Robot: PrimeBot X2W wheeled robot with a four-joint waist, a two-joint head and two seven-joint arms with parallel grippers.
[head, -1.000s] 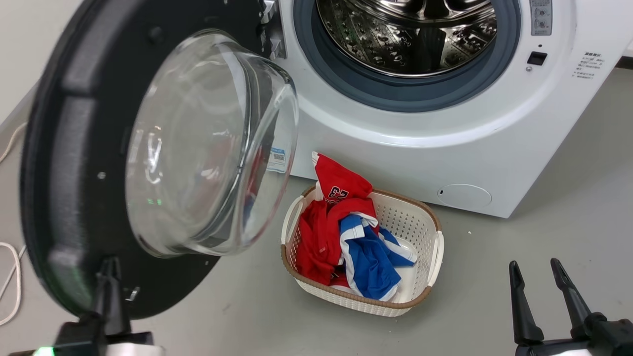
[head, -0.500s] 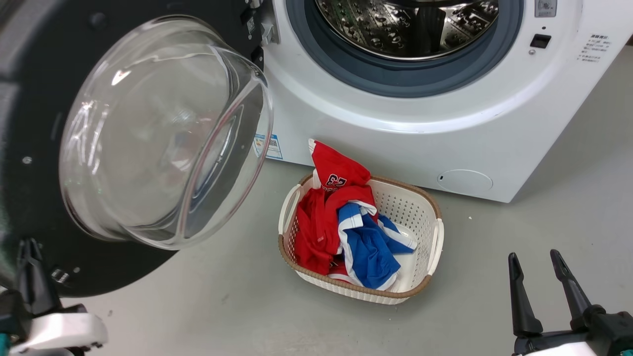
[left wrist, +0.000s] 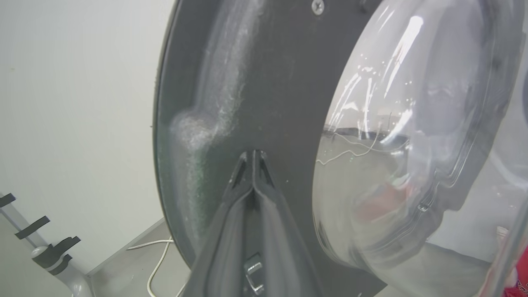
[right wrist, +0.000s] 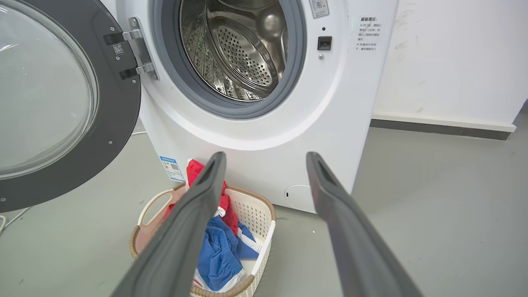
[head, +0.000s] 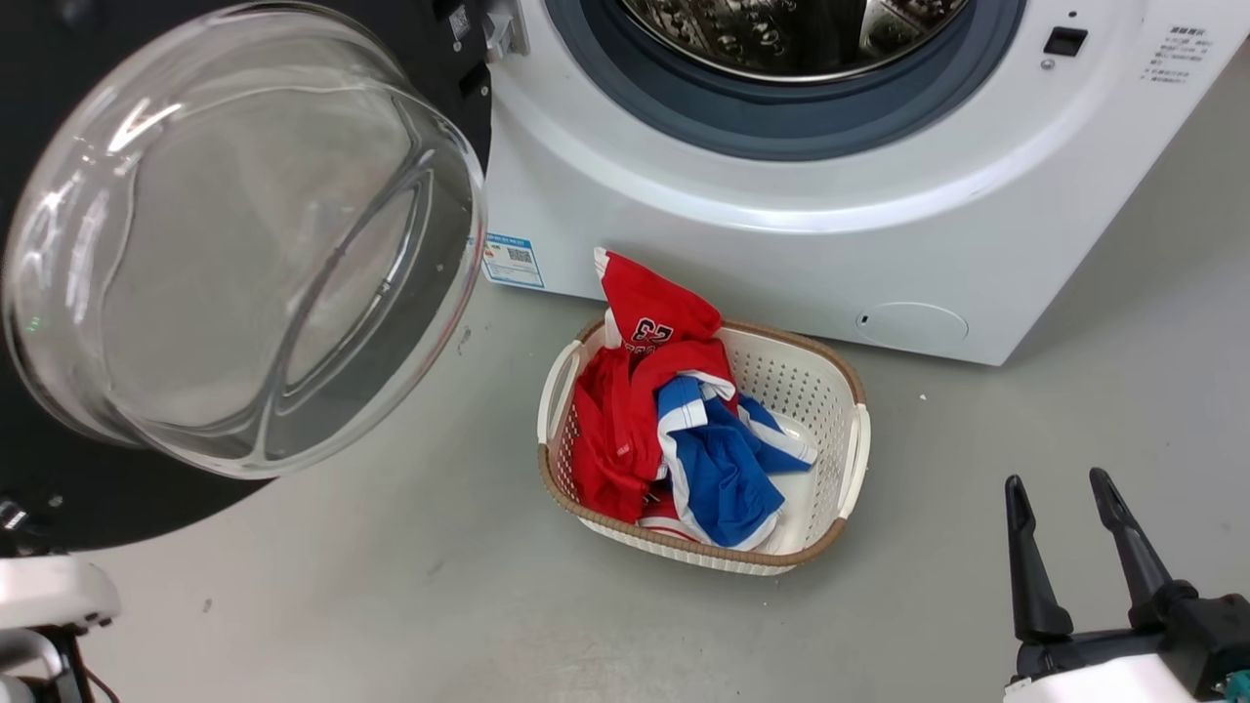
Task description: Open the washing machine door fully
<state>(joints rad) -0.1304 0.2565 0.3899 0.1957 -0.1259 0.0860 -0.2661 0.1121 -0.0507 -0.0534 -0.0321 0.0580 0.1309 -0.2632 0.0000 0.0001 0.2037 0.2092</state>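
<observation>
The washing machine (head: 781, 244) is white, and its steel drum mouth is uncovered. Its door (head: 244, 244), a black disc with a bulging glass bowl, stands swung out to the left on its metal hinge (right wrist: 138, 49). My left gripper (left wrist: 253, 154) is shut, with its joined fingertips against the door's (left wrist: 268, 82) black inner face beside the glass. The left arm's white wrist (head: 49, 591) sits below the door's lower edge. My right gripper (head: 1060, 483) hangs open over the floor at the lower right, holding nothing. In the right wrist view, the right gripper (right wrist: 266, 156) points at the machine's lower front.
A white basket (head: 848, 459) with a brown woven rim stands on the grey floor before the machine, holding red and blue clothes (head: 684, 430). A white cable (left wrist: 159, 264) lies on the floor by the wall behind the door. A blue label (head: 511, 259) is stuck low on the machine's front.
The door has swung further out to the left, away from the drum mouth. My left gripper went left with it, and its fingers left the head view. The head camera shifted. The right gripper stayed put.
</observation>
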